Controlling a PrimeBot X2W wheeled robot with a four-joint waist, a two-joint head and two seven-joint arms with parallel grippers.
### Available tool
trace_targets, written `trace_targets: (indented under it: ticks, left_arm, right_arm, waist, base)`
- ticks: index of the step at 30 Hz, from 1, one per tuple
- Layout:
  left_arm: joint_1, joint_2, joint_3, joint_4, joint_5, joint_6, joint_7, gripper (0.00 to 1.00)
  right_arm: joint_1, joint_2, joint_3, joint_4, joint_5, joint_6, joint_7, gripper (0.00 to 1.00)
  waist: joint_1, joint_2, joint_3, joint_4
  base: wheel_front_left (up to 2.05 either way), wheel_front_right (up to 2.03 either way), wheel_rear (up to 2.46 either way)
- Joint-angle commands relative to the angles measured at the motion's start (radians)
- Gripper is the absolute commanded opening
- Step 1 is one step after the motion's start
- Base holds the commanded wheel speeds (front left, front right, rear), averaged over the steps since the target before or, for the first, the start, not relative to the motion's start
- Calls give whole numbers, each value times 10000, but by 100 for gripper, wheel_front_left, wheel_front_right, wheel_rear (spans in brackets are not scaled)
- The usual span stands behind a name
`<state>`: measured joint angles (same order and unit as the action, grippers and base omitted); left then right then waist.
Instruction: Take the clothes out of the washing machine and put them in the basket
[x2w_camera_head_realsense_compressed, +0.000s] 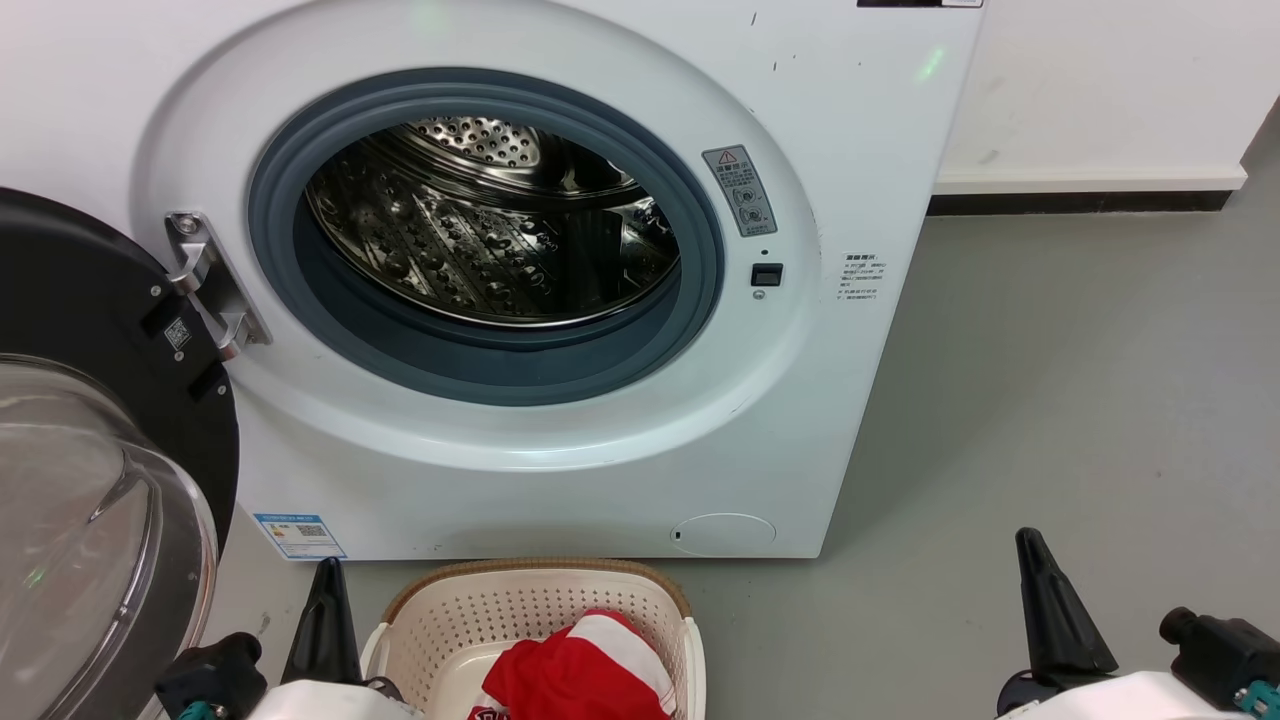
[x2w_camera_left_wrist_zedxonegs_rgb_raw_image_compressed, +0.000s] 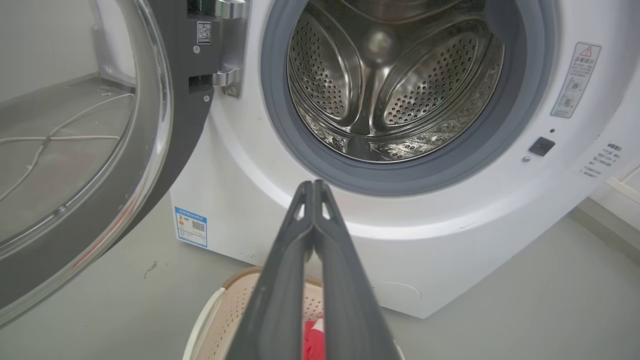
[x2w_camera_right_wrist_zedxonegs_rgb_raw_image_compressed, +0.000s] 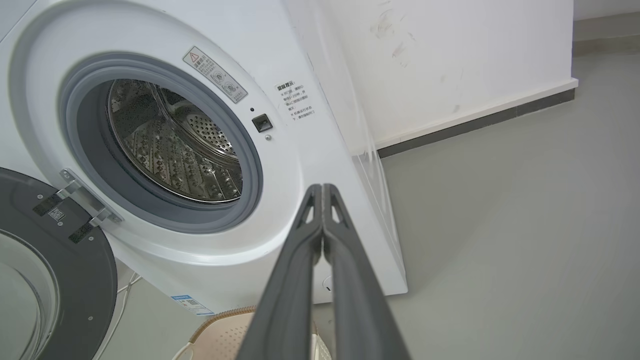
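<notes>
The clothes (x2w_camera_head_realsense_compressed: 580, 668) lie in the basket (x2w_camera_head_realsense_compressed: 450, 620), on the floor (x2w_camera_head_realsense_compressed: 1050, 400) just before the washing machine (x2w_camera_head_realsense_compressed: 560, 460); its drum (x2w_camera_head_realsense_compressed: 490, 235) looks bare; left claw (x2w_camera_left_wrist_zedxonegs_rgb_raw_image_compressed: 313, 186) and right claw (x2w_camera_right_wrist_zedxonegs_rgb_raw_image_compressed: 322, 188) are both pressed together, empty; best now to check the drum's hidden lower front, keeping clear of the door (x2w_camera_head_realsense_compressed: 60, 290).

You see: washing machine (x2w_camera_head_realsense_compressed: 560, 480) white, grey ring (x2w_camera_head_realsense_compressed: 480, 372) | basket (x2w_camera_head_realsense_compressed: 470, 620) cream, perforated, brown rim (x2w_camera_head_realsense_compressed: 540, 567) | clothes (x2w_camera_head_realsense_compressed: 575, 675) red, white-striped | floor (x2w_camera_head_realsense_compressed: 1050, 400) grey

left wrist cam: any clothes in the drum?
No, the washing machine drum is bare perforated steel as far as it shows, and the red clothes lie in the basket.
</notes>
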<state>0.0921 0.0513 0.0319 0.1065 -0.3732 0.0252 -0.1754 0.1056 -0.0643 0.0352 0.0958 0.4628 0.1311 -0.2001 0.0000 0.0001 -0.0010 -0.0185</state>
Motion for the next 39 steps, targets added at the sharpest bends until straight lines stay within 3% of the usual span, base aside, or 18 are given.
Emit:
trace_targets:
  ticks: [1, 39]
  left_arm:
    - [-300, 12, 44, -85, -343, -78, 59, 0]
    - [-1148, 3, 418, 601, -6057, -795, 1403, 0]
  right_arm:
    - [-296, -85, -32, -98, 355, -1, 46, 0]
    - [-1211, -241, -383, 623, 5937, -2, 1242, 0]
  waist:
    - [0, -1, 0, 2]
    - [0, -1, 15, 67]
  base:
    - [0, 0, 0]
    - [0, 0, 0]
